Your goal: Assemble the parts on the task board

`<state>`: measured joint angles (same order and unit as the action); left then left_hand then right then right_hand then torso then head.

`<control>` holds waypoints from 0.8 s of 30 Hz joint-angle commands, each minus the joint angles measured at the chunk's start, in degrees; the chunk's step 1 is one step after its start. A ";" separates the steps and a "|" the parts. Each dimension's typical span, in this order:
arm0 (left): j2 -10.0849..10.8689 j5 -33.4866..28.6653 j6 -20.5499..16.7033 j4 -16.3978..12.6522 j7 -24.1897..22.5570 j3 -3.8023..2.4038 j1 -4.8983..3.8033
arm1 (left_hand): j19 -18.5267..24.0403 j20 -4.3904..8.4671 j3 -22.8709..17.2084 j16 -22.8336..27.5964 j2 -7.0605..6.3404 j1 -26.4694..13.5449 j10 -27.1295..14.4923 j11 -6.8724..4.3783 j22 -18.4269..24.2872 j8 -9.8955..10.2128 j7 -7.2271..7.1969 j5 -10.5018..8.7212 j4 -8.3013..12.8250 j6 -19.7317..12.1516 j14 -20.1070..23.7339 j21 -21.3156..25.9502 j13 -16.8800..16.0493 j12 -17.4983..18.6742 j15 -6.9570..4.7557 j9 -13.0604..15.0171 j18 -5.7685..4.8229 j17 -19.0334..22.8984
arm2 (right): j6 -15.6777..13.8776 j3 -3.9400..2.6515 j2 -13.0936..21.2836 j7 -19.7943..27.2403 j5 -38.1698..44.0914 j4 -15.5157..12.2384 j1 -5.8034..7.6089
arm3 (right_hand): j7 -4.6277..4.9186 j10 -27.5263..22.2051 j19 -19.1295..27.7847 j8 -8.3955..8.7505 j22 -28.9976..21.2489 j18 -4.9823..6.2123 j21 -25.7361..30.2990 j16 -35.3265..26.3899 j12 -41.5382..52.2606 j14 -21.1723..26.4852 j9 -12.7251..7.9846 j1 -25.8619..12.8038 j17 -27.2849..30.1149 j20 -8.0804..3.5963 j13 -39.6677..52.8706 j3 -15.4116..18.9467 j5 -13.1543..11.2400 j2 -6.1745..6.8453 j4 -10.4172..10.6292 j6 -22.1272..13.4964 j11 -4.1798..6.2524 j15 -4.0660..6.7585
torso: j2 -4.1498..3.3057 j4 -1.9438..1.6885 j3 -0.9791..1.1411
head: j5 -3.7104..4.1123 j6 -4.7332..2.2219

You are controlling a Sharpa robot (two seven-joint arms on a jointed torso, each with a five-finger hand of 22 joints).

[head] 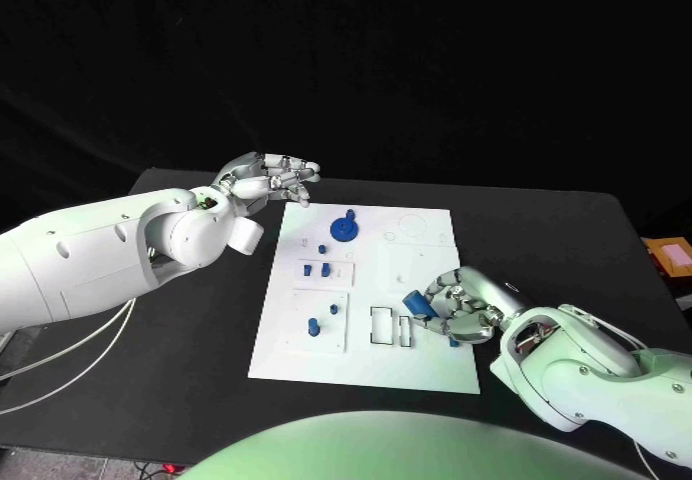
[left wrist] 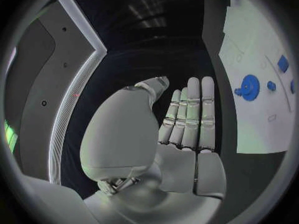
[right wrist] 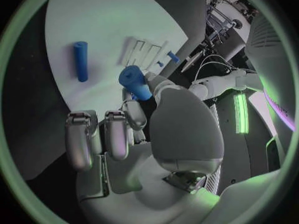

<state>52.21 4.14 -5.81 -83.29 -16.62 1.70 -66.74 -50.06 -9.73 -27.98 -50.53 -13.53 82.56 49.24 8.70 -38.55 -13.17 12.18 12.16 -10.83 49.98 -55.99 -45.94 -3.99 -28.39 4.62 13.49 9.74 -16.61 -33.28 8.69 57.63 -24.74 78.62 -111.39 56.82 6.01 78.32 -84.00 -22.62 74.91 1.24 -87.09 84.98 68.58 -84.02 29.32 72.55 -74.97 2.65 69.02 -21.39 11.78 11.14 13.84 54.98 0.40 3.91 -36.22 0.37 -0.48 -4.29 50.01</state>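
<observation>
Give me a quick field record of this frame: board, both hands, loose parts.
board: white task board at mid-table
left hand: left hand off the board's far left corner, fingers straight and together, holds nothing
right hand: right hand over the board's near right part, pinches a blue cylinder
loose part: blue rod lying flat on the board
mounted part: blue gear at the far end

A black table (head: 173, 340) carries a white task board (head: 418, 255) lying flat near its middle
</observation>
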 commanded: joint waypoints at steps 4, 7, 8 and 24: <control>-0.23 0.07 1.17 -0.05 -0.14 -0.03 -0.02 | -0.10 -0.44 0.21 0.27 -0.07 -0.46 -0.28 0.07 0.10 0.25 0.03 -0.10 0.07 -0.38 0.29 0.33 -0.05 0.11 0.12 0.07 0.75 -0.05 | 1.43 0.01 -1.42 1.44 -5.26 -0.27 0.52 | -2.08 0.19 -4.86 -1.33 14.25 -0.60 -0.07 0.22 0.04 -3.67 0.96 0.87 -1.95 -0.46 -0.01 -0.56 -0.07 -1.89 0.45 2.18 0.02 0.18 | -0.13 0.05 0.02 | -0.21 -0.01; -0.28 0.07 1.22 -0.03 -0.12 -0.03 -0.02 | -0.10 -0.44 0.21 0.27 -0.07 -0.46 -0.28 0.07 0.10 0.25 0.03 -0.10 0.07 -0.38 0.29 0.33 -0.05 0.11 0.12 0.07 0.75 -0.05 | 3.58 0.01 -2.34 1.25 -6.31 -0.01 0.60 | -1.98 0.15 -4.79 -1.43 14.20 -0.57 0.10 0.21 -0.07 -3.66 1.01 -0.14 -1.95 -0.42 -0.02 -0.59 -0.48 -1.68 1.00 2.12 -0.08 0.11 | -0.13 0.05 0.01 | -0.26 -0.01; -0.30 0.07 1.25 -0.03 -0.11 -0.03 -0.02 | -0.10 -0.44 0.21 0.27 -0.07 -0.46 -0.28 0.07 0.10 0.25 0.03 -0.10 0.07 -0.38 0.29 0.33 -0.05 0.11 0.12 0.07 0.75 -0.05 | 4.47 0.01 -2.77 1.16 -6.64 0.12 0.62 | -1.92 0.12 -4.73 -1.48 14.16 -0.54 0.24 0.20 -0.15 -3.64 1.04 -0.81 -1.90 -0.39 -0.04 -0.51 -0.51 -1.57 1.39 2.09 -0.13 0.06 | -0.13 0.00 0.02 | -0.23 -0.01; -0.35 0.07 1.45 -0.15 -0.01 -0.03 -0.03 | -0.10 -0.44 0.21 0.27 -0.07 -0.46 -0.28 0.07 0.10 0.25 0.03 -0.10 0.07 -0.38 0.29 0.33 -0.05 0.11 0.12 0.07 0.75 -0.05 | 12.32 0.09 -7.34 -2.82 -8.07 3.48 0.64 | -1.72 0.20 -4.51 -2.26 14.02 -0.43 0.68 0.10 -0.51 -3.58 1.43 -10.63 -1.83 -0.10 0.50 3.84 2.56 -1.90 2.87 1.69 -0.39 -0.19 | -0.10 0.06 0.07 | -0.50 -0.01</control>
<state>51.98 4.15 -5.44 -83.29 -16.42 1.71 -66.73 -50.06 -9.73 -27.98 -50.53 -13.53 82.56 49.25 8.70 -38.51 -13.17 12.18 12.17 -10.83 49.98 -55.99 -45.94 -3.98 -28.39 4.62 13.49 9.74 -16.60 -24.15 8.78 50.43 -25.75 70.86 -108.05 57.48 5.95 78.34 -84.00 -25.06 74.94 1.25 -86.47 84.98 68.32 -84.02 30.83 62.31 -74.95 2.66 69.48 -17.68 14.31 9.13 16.67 55.06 0.37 3.90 -36.37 0.40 -0.44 -4.78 50.01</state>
